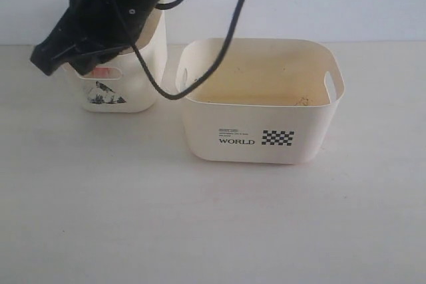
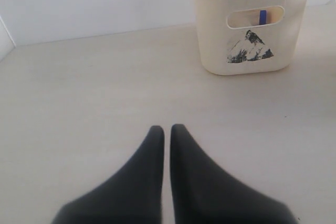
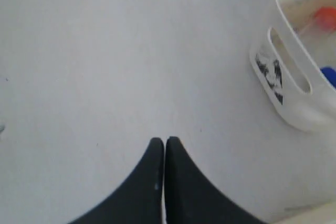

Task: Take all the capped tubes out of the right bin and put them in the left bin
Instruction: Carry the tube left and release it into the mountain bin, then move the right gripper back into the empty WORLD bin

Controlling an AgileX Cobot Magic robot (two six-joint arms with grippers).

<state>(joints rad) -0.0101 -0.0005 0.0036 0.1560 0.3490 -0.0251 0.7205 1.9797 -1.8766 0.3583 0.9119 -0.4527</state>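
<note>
Capped tubes (image 3: 325,18): one orange-red cap and one blue cap (image 2: 262,17) show inside left bin (image 2: 247,51), far left on worktop (image 2: 105,93). Left jaws and right jaws each closed tip to tip, gripping nothing. Tubes lie in bin, apart from both.

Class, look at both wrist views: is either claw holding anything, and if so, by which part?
Nothing is held: the left claw and the right claw are both shut, with nothing between their tips.
</note>
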